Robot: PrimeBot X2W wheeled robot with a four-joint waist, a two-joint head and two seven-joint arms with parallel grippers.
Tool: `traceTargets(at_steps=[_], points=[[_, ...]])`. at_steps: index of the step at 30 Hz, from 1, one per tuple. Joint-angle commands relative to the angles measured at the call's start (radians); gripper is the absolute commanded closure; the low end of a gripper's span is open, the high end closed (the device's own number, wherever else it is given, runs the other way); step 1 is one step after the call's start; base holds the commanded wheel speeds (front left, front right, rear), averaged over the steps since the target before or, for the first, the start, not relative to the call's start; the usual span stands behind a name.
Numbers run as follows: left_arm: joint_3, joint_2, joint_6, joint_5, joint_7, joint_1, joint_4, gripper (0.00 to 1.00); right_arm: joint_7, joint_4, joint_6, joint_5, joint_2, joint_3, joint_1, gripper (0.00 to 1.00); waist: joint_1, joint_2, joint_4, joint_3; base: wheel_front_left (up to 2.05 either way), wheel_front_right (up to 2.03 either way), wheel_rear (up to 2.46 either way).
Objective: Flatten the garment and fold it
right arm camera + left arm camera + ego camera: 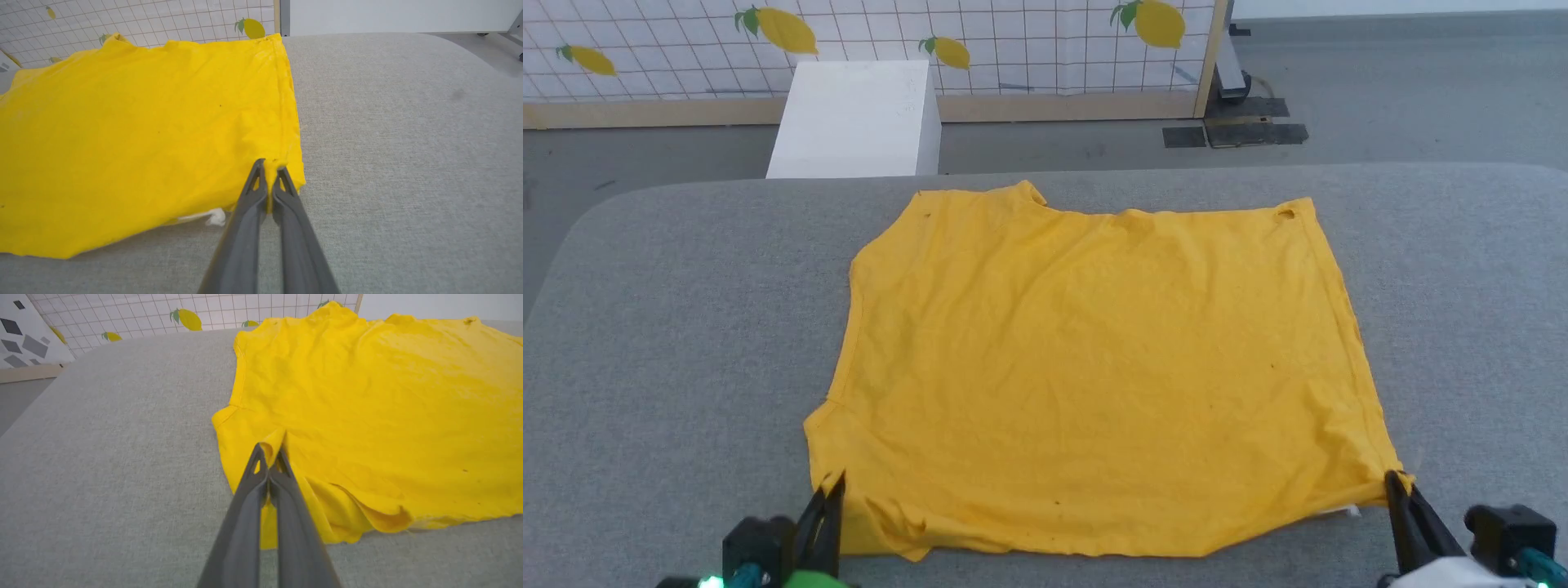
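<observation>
Garment (1094,351) near corners pinched: left fingers (825,513), right fingers (1410,514); table (686,327) around.

Yellow garment (1094,359) was spread on grey table (670,327) ahead of left gripper (832,488) and right gripper (1393,482), near corners pinched by both.

Bright, even, diffuse light fills all three views, with no glare. The garment (1094,367) casts only a thin, soft shadow along its lower edge on the grey surface (670,327). The head view is sharp across the frame. In the wrist views the yellow looks more saturated. The grid of the tiled wall (122,314) bends at the upper left with wide-angle distortion. The left gripper (269,454) and right gripper (269,165) turn soft and out of focus toward the bottom edge.
</observation>
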Motion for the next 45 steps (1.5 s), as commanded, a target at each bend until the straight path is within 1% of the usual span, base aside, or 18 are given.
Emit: traceTargets(at_steps=[1, 5, 9, 12, 15, 19, 23, 27, 28, 32, 35, 36, 37, 38, 39, 42, 45], points=[[-0.001, -0.021, -0.010, 0.028, -0.052, -0.104, 0.053, 1.00, -0.015, 0.018, -0.002, -0.017, -0.005, 0.029, -0.075, 1.00, 0.0001, 0.0000, -0.006, 0.013, 0.00, 0.00, 0.00], [0.002, -0.025, -0.035, 0.043, -0.076, -0.234, 0.103, 1.00, -0.007, 0.047, -0.002, -0.026, -0.040, 0.059, -0.167, 1.00, 0.0001, 0.0000, -0.016, 0.048, 0.00, 0.00, 0.00], [0.006, -0.009, -0.071, 0.056, -0.085, -0.368, 0.143, 1.00, 0.020, 0.075, -0.002, -0.033, -0.086, 0.093, -0.270, 1.00, 0.0001, 0.0000, -0.026, 0.093, 0.00, 0.00, 0.00], [0.006, 0.011, -0.103, 0.062, -0.078, -0.458, 0.186, 1.00, 0.047, 0.097, -0.002, -0.032, -0.121, 0.113, -0.343, 1.00, 0.0001, 0.0000, -0.032, 0.129, 0.00, 0.00, 0.00], [0.012, 0.029, -0.125, 0.061, -0.068, -0.529, 0.231, 1.00, 0.072, 0.121, -0.002, -0.028, -0.149, 0.122, -0.406, 1.00, 0.0001, 0.0000, -0.037, 0.164, 0.00, 0.00, 0.00], [0.013, 0.050, -0.153, 0.051, -0.015, -0.600, 0.309, 1.00, 0.115, 0.169, -0.002, -0.012, -0.171, 0.132, -0.483, 1.00, 0.0001, 0.0000, -0.045, 0.210, 0.00, 0.00, 0.00], [0.001, 0.064, -0.201, 0.026, 0.062, -0.654, 0.385, 1.00, 0.179, 0.220, -0.002, 0.006, -0.182, 0.134, -0.545, 1.00, 0.0001, 0.0000, -0.049, 0.253, 0.00, 0.00, 0.00], [-0.015, 0.068, -0.255, -0.031, 0.192, -0.684, 0.469, 1.00, 0.271, 0.273, -0.002, 0.038, -0.187, 0.141, -0.595, 1.00, 0.0001, 0.0000, -0.052, 0.285, 0.00, 0.00, 0.00], [-0.025, 0.070, -0.270, -0.053, 0.245, -0.686, 0.490, 1.00, 0.301, 0.285, -0.002, 0.047, -0.191, 0.149, -0.606, 1.00, 0.0001, 0.0000, -0.053, 0.291, 0.00, 0.00, 0.00], [-0.044, 0.076, -0.297, -0.146, 0.415, -0.685, 0.529, 1.00, 0.426, 0.326, -0.002, 0.086, -0.194, 0.158, -0.639, 1.00, 0.0001, 0.0000, -0.055, 0.302, 0.00, 0.00, 0.00], [-0.052, 0.085, -0.304, -0.204, 0.498, -0.675, 0.524, 1.00, 0.517, 0.335, -0.002, 0.106, -0.192, 0.151, -0.653, 1.00, 0.0001, 0.0000, -0.053, 0.300, 0.00, 0.00, 0.00], [-0.047, 0.087, -0.304, -0.217, 0.503, -0.672, 0.517, 0.89, 0.536, 0.331, -0.002, 0.110, -0.190, 0.143, -0.656, 0.93, 0.0001, 0.0000, -0.050, 0.296, 0.00, 0.00, 0.00], [-0.041, 0.088, -0.298, -0.219, 0.494, -0.670, 0.510, 0.52, 0.548, 0.327, -0.002, 0.113, -0.187, 0.135, -0.656, 0.54, 0.0001, 0.0000, -0.048, 0.291, 0.00, 0.00, 0.00], [-0.034, 0.090, -0.285, -0.213, 0.467, -0.666, 0.498, 0.04, 0.559, 0.321, -0.002, 0.116, -0.182, 0.127, -0.652, 0.04, 0.0001, 0.0000, -0.045, 0.284, 0.00, 0.00, 0.00], [-0.027, 0.088, -0.270, -0.206, 0.439, -0.661, 0.489, 0.00, 0.560, 0.313, -0.002, 0.118, -0.179, 0.121, -0.646, 0.00, 0.0001, 0.0000, -0.042, 0.275, 0.00, 0.00, 0.00], [0.006, 0.076, -0.209, -0.174, 0.288, -0.634, 0.443, 0.00, 0.518, 0.273, -0.002, 0.116, -0.164, 0.097, -0.615, 0.00, 0.0001, 0.0000, -0.033, 0.240, 0.00, 0.00, 0.00], [0.045, 0.046, -0.149, -0.155, 0.109, -0.580, 0.395, 0.00, 0.437, 0.225, -0.002, 0.109, -0.146, 0.084, -0.563, 0.00, 0.0001, 0.0000, -0.028, 0.197, 0.00, 0.00, 0.00]])
